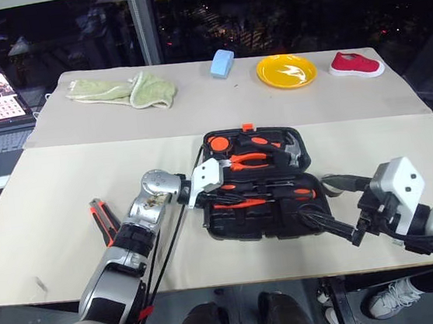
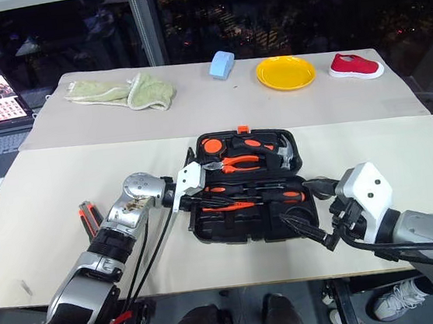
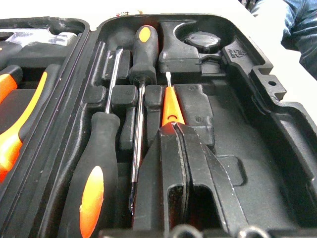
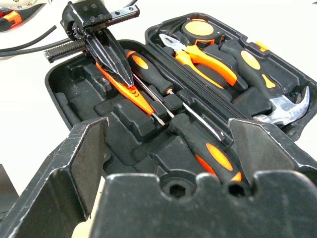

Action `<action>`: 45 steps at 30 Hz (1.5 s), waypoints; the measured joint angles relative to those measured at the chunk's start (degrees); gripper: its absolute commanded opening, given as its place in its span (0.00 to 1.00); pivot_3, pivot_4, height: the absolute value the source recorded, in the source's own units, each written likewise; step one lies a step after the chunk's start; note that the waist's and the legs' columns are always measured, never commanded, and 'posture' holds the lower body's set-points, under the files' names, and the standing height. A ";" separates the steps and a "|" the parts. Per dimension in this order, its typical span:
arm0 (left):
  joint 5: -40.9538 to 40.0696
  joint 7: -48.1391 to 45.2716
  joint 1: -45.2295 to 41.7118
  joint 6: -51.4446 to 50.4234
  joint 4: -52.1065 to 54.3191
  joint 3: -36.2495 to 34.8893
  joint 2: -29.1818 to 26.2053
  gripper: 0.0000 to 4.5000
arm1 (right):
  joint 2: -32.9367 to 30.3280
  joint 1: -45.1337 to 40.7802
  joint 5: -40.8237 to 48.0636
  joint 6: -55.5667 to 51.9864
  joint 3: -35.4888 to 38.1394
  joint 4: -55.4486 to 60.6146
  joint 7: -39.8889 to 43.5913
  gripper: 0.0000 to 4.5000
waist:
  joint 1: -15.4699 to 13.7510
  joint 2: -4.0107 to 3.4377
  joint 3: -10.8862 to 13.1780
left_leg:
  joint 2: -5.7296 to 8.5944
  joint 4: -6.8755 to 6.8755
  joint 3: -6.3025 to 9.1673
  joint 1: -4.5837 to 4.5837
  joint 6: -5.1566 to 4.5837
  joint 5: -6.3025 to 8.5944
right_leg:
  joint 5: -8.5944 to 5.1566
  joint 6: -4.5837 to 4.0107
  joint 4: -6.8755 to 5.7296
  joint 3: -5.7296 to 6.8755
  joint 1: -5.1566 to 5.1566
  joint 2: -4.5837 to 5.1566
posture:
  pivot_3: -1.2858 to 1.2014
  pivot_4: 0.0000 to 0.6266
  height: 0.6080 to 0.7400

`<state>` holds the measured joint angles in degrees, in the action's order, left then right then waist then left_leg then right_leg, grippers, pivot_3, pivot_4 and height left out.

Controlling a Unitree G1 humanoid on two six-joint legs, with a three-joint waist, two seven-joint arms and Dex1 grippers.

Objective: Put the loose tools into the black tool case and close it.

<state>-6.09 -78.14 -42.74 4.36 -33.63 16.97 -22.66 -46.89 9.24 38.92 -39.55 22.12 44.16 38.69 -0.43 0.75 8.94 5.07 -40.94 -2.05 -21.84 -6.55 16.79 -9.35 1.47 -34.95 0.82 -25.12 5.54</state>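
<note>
Left hand (image 4: 130,85) pinches the slim orange tester screwdriver (image 4: 136,99) inside the black tool case (image 4: 74,106)

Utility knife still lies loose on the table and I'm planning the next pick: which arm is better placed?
Left, probably. The knife lies beside the left arm, though the left gripper is shut on the tester screwdriver. The open right gripper sits across the case.

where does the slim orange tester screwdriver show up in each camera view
Head views: under the left end effector, in the case's near half.
Left wrist view: slim orange tester screwdriver pinched in the shut fingertips.
Right wrist view, beside the two screwdrivers.
Shared landmark: the orange-handled pliers.
</note>
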 measured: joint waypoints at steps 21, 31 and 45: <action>-4.00 -4.60 0.32 -10.16 7.70 -1.37 -0.78 0.01 | 0.04 -1.22 0.07 0.00 -0.65 -0.85 -0.25 1.00 | -0.70 0.02 0.01 | 0.04 -0.01 0.01 -0.65 0.30 -0.16 | 0.00 0.06 0.18 0.09 -0.52 0.06 | 0.52 0.24 0.94; -0.88 -1.93 0.19 -7.88 8.90 1.98 2.22 0.01 | 0.25 -1.21 0.14 0.00 -0.85 -0.83 -1.25 1.00 | -1.18 0.02 0.01 | 0.08 -0.02 0.00 -1.05 0.45 -0.27 | 0.03 -0.01 0.07 0.05 -1.01 0.06 | 0.52 0.24 0.94; -0.82 -2.18 -1.06 -6.50 5.43 1.37 1.20 0.01 | 0.41 -1.04 0.56 0.00 -0.91 -0.79 -2.00 1.00 | -1.70 0.03 0.02 | 0.08 -0.05 0.00 -1.07 0.36 -0.24 | 0.03 0.00 0.08 0.07 -1.01 0.08 | 0.52 0.24 0.94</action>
<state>-6.91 -80.32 -43.79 -2.14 -28.21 18.34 -21.46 -46.48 8.21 39.48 -39.55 21.21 43.37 36.69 -2.13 0.78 8.96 5.15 -40.99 -2.05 -22.91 -6.19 16.55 -9.31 1.47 -34.87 0.89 -26.13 5.61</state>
